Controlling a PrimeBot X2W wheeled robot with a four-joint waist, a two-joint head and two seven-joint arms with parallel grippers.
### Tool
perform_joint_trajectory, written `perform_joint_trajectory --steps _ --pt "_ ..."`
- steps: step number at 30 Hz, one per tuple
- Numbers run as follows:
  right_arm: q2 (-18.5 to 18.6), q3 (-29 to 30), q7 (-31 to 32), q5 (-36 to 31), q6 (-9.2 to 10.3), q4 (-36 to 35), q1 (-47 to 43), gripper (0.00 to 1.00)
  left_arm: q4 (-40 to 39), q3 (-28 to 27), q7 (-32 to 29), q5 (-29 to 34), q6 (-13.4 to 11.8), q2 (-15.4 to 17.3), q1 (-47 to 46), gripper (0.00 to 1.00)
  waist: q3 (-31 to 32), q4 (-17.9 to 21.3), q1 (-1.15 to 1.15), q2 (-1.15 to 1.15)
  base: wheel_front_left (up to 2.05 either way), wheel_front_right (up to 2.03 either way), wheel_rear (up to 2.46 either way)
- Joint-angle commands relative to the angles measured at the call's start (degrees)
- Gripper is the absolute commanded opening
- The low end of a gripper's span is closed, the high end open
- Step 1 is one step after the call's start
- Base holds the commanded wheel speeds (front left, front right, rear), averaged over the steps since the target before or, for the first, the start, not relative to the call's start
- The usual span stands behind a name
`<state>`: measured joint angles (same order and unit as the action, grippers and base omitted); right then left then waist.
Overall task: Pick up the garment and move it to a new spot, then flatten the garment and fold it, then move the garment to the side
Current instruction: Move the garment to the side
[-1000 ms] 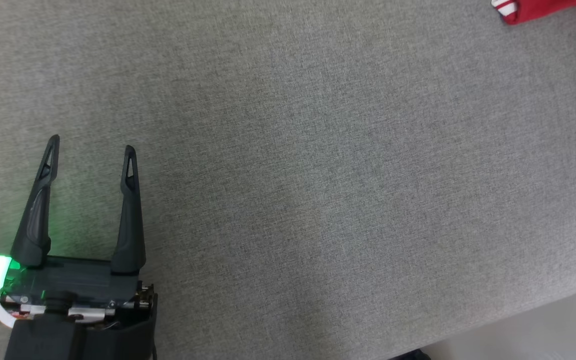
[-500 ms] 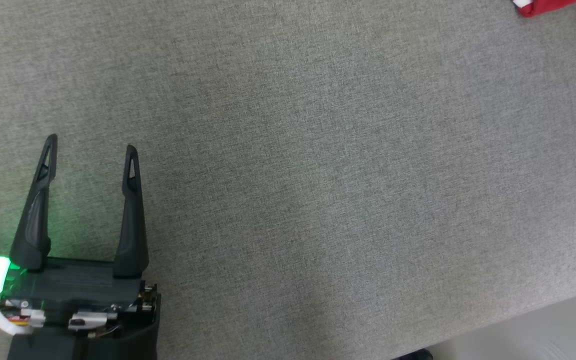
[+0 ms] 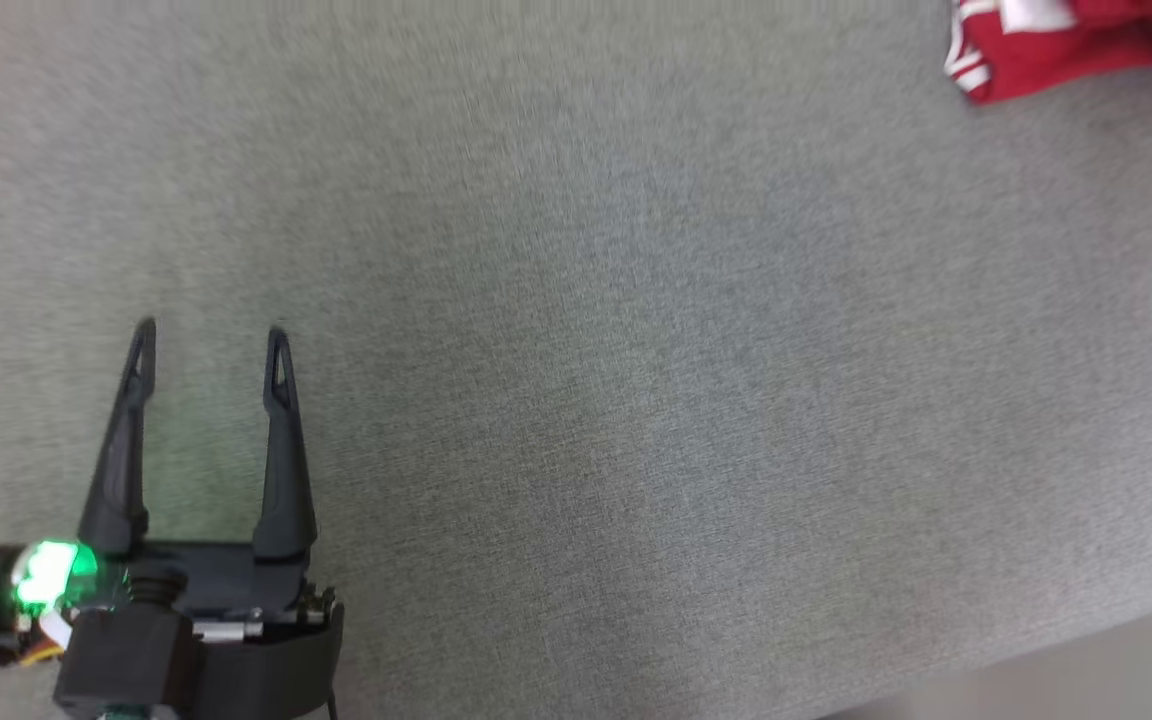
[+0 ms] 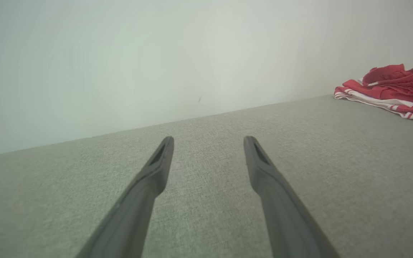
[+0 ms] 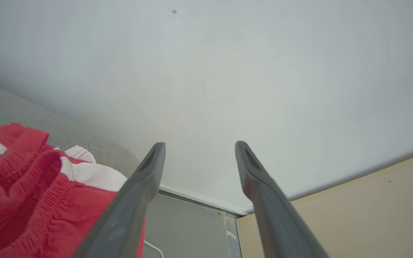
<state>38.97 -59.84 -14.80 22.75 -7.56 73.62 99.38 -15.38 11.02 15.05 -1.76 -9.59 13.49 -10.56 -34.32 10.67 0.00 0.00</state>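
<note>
From the head view, our left jaws sit low at the left, above the grey surface [image 3: 636, 400]. Their two dark fingers [image 3: 283, 440] stand wide apart with nothing between them. A green light [image 3: 51, 580] glows on the wrist. The red and white garment [image 3: 1066, 50] is up in the far right corner, well apart from these jaws. Part of it runs out of the picture, and its long way seems to go from left to right.

From the left wrist view, the fingers [image 4: 156, 175] point flat over the surface [image 4: 335, 161] toward a pale wall [image 4: 156, 53]. The garment [image 4: 396, 93] lies off to the right in a low, wide heap. It is flat at the bottom and bunched on top.

From the right wrist view, the right jaws are let go too, and their fingers [image 5: 255, 179] hold nothing. The garment [image 5: 31, 200] is just beside them, down and to the left, near the end of the surface [image 5: 20, 114]. These fingers point nearly level, tipped slightly down, out past that end, toward the wall and a tan floor [image 5: 353, 208].

So the right arm is much nearer to the garment. We think this fits two stories: the garment put to the side at the end, or a heap waiting to be picked up.
</note>
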Motion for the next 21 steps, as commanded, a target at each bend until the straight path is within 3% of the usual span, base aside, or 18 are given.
perform_joint_trajectory --steps 1,7,12,15,21 --pt "-0.86 1.67 -0.31 0.40 0.11 -0.68 -1.95 1.00 0.98 -0.51 0.17 -0.54 -0.18 -0.50 1.58 1.00 6.18 -1.74 0.00 0.00 0.00 0.00 0.00" --pt "-0.38 17.37 -0.38 0.53 0.11 -14.38 -14.80 1.00 5.94 -4.28 0.17 -2.27 0.40 -2.40 6.28 1.00 13.94 -2.78 0.00 0.00 0.00 0.00 0.00" --pt "-2.52 29.44 -0.39 -2.50 0.11 -24.19 -27.50 1.00 8.46 -7.52 0.17 -2.71 1.01 -3.62 9.82 1.00 18.68 -2.95 0.00 0.00 0.00 0.00 0.00" --pt "-6.40 40.87 -0.40 -6.62 0.11 -33.20 -41.08 1.00 10.64 -10.66 0.17 -3.10 2.26 -5.01 12.26 1.00 22.56 -3.73 0.00 0.00 0.00 0.00 0.00" --pt "-13.65 50.80 -0.40 -11.32 0.11 -44.43 -58.07 1.00 12.21 -12.60 0.17 -1.92 3.73 -6.95 14.97 1.00 26.06 -5.28 0.00 0.00 0.00 0.00 0.00"
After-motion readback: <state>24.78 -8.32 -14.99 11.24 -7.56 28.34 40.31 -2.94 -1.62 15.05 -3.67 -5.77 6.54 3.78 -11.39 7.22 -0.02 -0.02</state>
